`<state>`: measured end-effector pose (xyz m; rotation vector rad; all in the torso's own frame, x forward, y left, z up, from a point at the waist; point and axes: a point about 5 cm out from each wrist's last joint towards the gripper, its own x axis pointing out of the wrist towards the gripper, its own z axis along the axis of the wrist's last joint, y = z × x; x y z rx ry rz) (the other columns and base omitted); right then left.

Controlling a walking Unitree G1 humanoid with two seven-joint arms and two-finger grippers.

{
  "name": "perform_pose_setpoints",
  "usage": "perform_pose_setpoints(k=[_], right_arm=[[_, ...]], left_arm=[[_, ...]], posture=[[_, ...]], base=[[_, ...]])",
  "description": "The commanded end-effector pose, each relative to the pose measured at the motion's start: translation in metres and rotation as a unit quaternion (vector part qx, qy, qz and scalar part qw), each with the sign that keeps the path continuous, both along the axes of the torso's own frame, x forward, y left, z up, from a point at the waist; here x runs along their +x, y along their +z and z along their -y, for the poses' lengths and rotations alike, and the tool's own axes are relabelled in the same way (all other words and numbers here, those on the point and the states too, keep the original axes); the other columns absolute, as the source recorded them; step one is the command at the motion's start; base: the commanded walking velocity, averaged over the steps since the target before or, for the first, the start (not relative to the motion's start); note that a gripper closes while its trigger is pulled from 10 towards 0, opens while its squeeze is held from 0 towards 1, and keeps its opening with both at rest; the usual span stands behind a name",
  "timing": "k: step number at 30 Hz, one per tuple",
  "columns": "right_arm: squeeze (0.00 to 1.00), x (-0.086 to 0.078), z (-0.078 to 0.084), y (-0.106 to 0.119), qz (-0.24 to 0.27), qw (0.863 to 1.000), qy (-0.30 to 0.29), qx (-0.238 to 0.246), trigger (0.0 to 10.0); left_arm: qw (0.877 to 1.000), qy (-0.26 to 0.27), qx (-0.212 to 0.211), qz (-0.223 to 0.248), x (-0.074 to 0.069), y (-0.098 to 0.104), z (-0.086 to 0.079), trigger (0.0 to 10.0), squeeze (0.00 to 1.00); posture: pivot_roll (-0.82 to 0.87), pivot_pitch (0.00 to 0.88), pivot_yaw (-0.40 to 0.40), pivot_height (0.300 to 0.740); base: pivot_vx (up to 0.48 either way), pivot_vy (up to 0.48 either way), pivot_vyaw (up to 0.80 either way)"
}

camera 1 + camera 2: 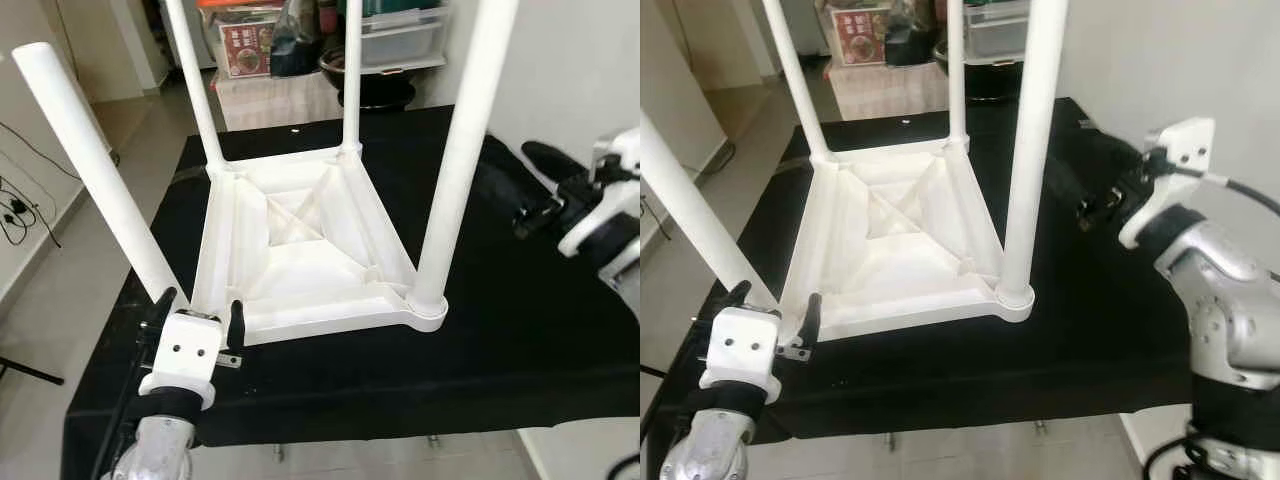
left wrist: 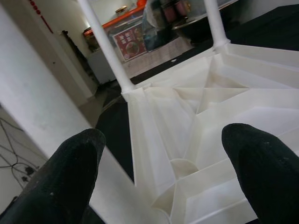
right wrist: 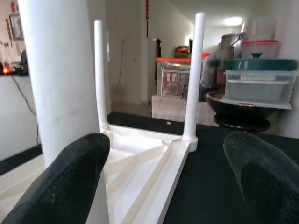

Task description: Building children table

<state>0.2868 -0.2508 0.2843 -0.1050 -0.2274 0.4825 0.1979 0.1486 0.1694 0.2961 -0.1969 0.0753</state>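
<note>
Upside-down white plastic kids' table (image 1: 300,250) lies top-down on a black-covered work surface (image 1: 520,340), ribbed underside facing up. Three legs stand upright in their corner sockets: far-left, far-right, and near-right leg (image 1: 458,150). The fourth, the near-left leg (image 1: 95,165), stands upright too, its foot down by the near-left corner; whether it's seated in the socket can't be told.

Left gripper (image 1: 200,315) sits right at that corner, fingers (image 2: 70,172) spread wide w/ nothing pinched, straddling the base of the near-left leg and the corner edge. In the left wrist view the leg runs as a big pale diagonal beside one finger.

Right gripper (image 1: 1095,205) hovers off the table's right side, well apart from the near-left leg, fingers also spread and empty; the near-right leg looms close in the right wrist view.

Judgement: left arm is much nearer; leg's long axis is already vertical, in line w/ the other three.
</note>
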Motion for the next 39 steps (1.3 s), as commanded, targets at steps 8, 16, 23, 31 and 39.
perform_pose_setpoints(k=[8, 16, 23, 31, 39], right_arm=[[0.00, -0.017, 0.001, -0.023, -0.074, 0.992, 0.071, -0.077, 10.0], [0.00, -0.023, -0.016, -0.014, -0.052, 0.989, 0.123, -0.065, 10.0], [0.00, -0.001, -0.023, 0.006, -0.007, 0.999, 0.050, -0.019, 10.0], [0.00, 0.009, -0.024, 0.013, -0.006, 1.000, 0.010, -0.003, 10.0], [0.00, 0.014, -0.033, 0.018, -0.015, 0.999, 0.014, 0.031, 10.0]], left_arm=[[1.000, 0.004, 0.007, -0.008, -0.003, -0.004, -0.003, 10.0, 0.00], [1.000, 0.003, 0.007, -0.008, -0.003, -0.005, -0.003, 10.0, 0.00], [1.000, 0.003, 0.006, -0.008, -0.002, -0.005, -0.002, 10.0, 0.00], [1.000, 0.006, 0.002, -0.009, -0.003, -0.005, -0.002, 10.0, 0.00], [1.000, 0.006, 0.000, -0.011, -0.003, -0.006, -0.001, 10.0, 0.00]], posture=[[-0.05, 0.072, 0.027, 0.740], [-0.05, 0.071, 0.028, 0.740], [-0.05, 0.068, 0.022, 0.740], [-0.05, 0.064, 0.011, 0.740], [-0.06, 0.062, 0.004, 0.740]], base=[[0.000, 0.000, 0.00], [0.000, 0.000, 0.00], [0.000, 0.000, 0.00], [0.000, 0.000, 0.00], [0.000, 0.000, 0.00]])
